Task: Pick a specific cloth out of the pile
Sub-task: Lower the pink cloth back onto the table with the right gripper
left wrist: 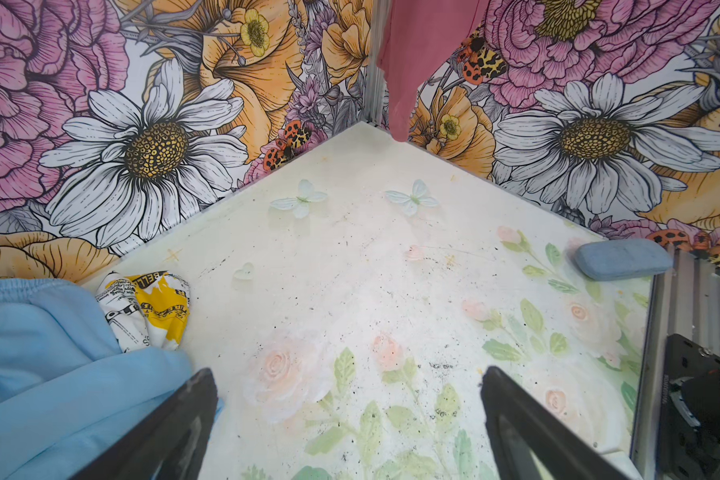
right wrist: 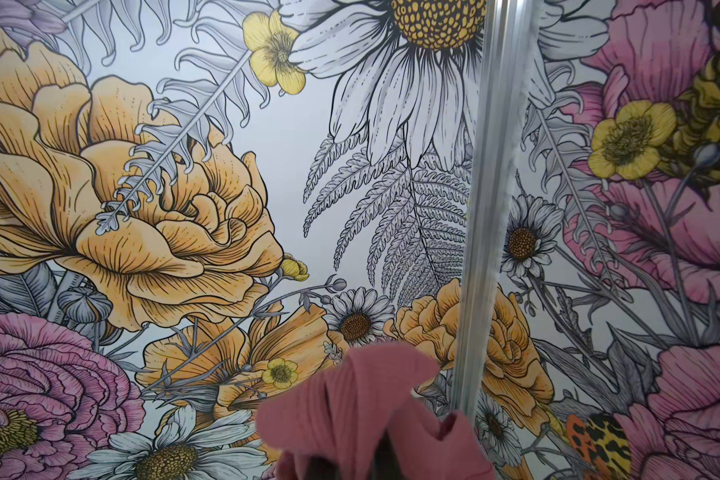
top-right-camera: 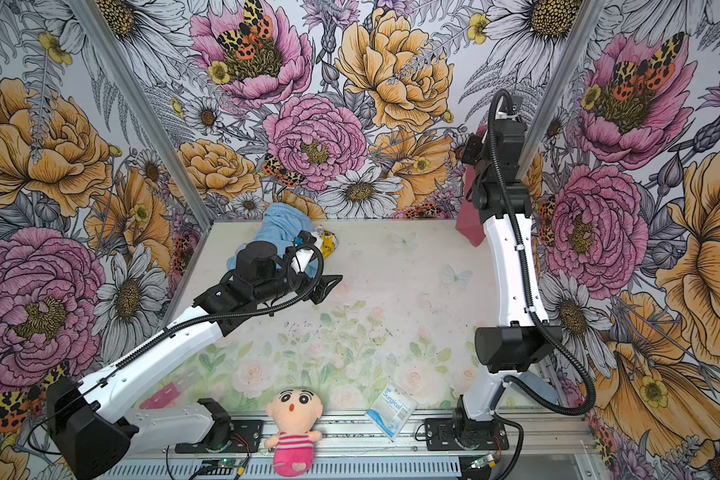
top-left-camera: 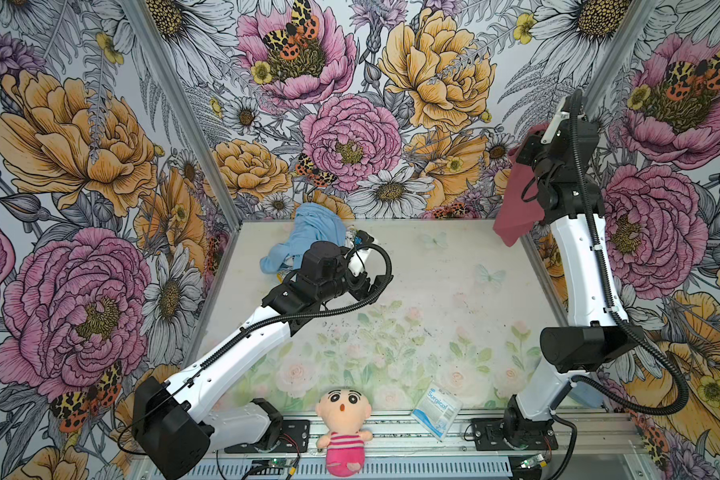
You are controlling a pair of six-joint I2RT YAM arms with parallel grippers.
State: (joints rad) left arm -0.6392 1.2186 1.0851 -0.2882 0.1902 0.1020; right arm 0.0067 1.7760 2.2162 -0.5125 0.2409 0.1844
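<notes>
Cloth: plain dusty rose, soft and matte. It hangs off the worktop in a limp, creased drape that narrows to a point, high at the far right corner in front of the flowered wall. Its top end is bunched at the right gripper, whose fingers are closed on it. The fingers are buried in the folds; the right wrist view shows only a pink bunch at the frame edge, beside a metal corner post. The right arm covers the cloth's right edge in both top views, and the left wrist view cuts off its top. Pile: well apart, far left on the worktop, against the wall. The blue cloth is light, thick and fleecy, with a gathered elastic hem. The printed cloth is crumpled white with yellow patches and black lettering too creased to read; it touches the blue one. From above, the left arm hides much of the pile. The left gripper is well above the worktop, just beside the pile, its fingers spread wide and holding nothing. One dark finger overlaps the blue edge; contact unclear. The worktop is pale, with a faded rose print and black specks. At the near edge are a plush doll with a striped pink body and a flat "Surgical" packet. A blue-grey rounded pad lies at the right edge; what it is, unclear.
</notes>
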